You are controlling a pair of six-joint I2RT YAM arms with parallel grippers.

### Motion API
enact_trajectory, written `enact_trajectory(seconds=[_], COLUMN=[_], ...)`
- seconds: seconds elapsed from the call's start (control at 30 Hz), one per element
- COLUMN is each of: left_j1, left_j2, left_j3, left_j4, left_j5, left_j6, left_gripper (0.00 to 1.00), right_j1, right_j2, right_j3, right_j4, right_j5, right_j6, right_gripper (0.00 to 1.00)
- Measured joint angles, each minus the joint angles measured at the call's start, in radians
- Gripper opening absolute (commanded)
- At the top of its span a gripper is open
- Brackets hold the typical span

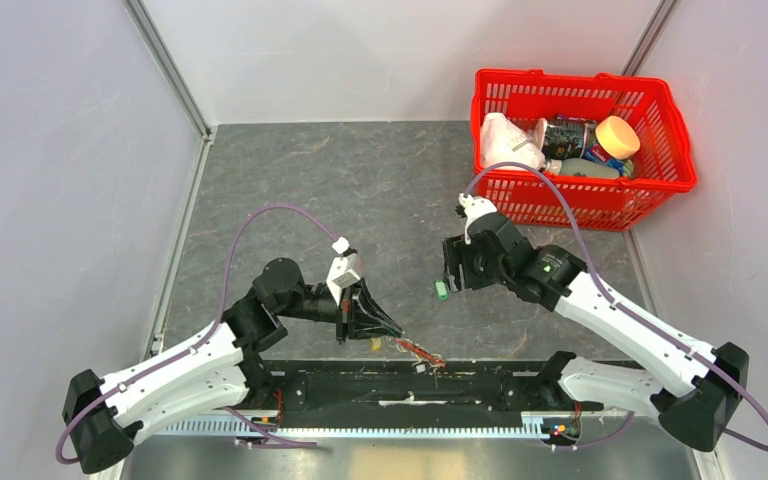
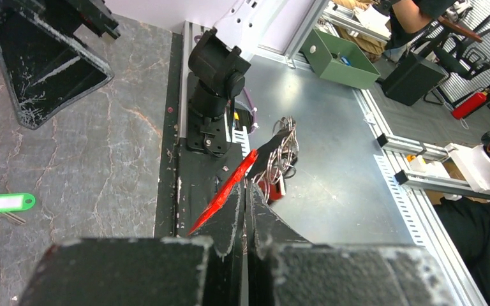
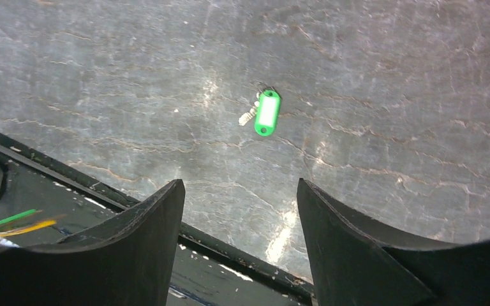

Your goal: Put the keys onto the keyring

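My left gripper (image 1: 370, 322) is shut on the keyring (image 1: 418, 351) and holds it over the table's near edge. In the left wrist view the jaws (image 2: 247, 186) are pressed together on the keyring, its red part (image 2: 226, 190) sticking out to the left and its dark part with several thin wire rings (image 2: 282, 152) beyond. A key with a green tag (image 1: 441, 290) lies flat on the table; it also shows in the left wrist view (image 2: 5, 203) and the right wrist view (image 3: 267, 112). My right gripper (image 1: 452, 272) is open and empty, hovering well above that key (image 3: 239, 186).
A red plastic basket (image 1: 682, 150) holding several household items stands at the back right. A black rail (image 1: 410, 385) runs along the near edge between the arm bases. Grey walls close the left and right sides.
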Motion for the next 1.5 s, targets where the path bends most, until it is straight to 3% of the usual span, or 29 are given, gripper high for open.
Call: enact_trajectory(seconds=[0.33, 0.53, 0.9, 1.5], left_j1=[0.0, 0.0, 0.0, 0.0], left_j2=[-0.06, -0.13, -0.203, -0.264], left_j3=[0.0, 0.0, 0.0, -0.012], left_j4=[-0.014, -0.028, -0.087, -0.094], left_j5=[-0.071, -0.116, -0.145, -0.159], left_j6=[0.002, 0.002, 0.002, 0.001], left_gripper=[0.02, 0.02, 0.02, 0.02], right_j1=[0.0, 0.0, 0.0, 0.0], right_j2=[0.053, 0.159, 0.317, 0.497], right_j3=[-0.051, -0.084, -0.112, -0.119], right_j4=[0.135, 0.23, 0.361, 0.405], right_j5=[-0.076, -0.093, -0.096, -0.01], right_j6=[-0.052, -0.076, -0.172, -0.288], right_gripper=[0.75, 0.67, 0.63, 0.52])
